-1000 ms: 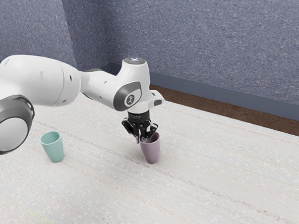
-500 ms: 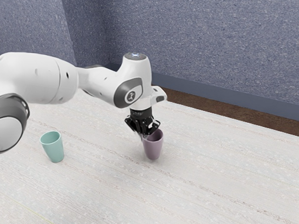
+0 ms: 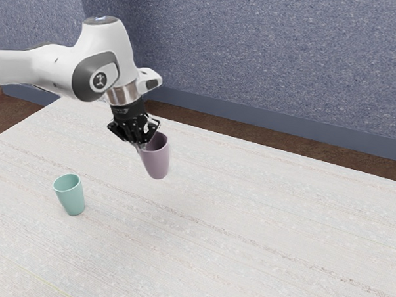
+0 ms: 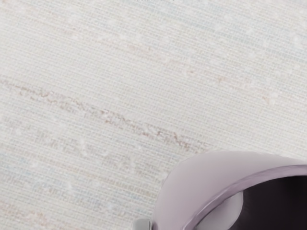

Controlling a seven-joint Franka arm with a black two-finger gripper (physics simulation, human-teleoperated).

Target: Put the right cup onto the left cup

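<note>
My gripper [image 3: 140, 143] is shut on the near rim of the purple cup [image 3: 157, 161], one finger inside the cup and the other outside. The cup hangs above the table, tilted slightly, its mouth upward. In the wrist view the purple cup [image 4: 206, 177] is large, with a fingertip [image 4: 223, 215] inside its rim and another fingertip [image 4: 142, 224] against its outer wall. A teal cup [image 3: 71, 195] stands upright on the table, toward the exterior view's left and lower than the purple cup.
The pale, streaked table [image 3: 247, 236] extends under both cups. Behind its far edge runs a brown floor strip [image 3: 270, 140], with a blue-grey speckled wall [image 3: 274, 60] beyond.
My gripper has lifted the purple cup off the table and carried it up and toward the exterior view's left. The teal cup stays where it was.
</note>
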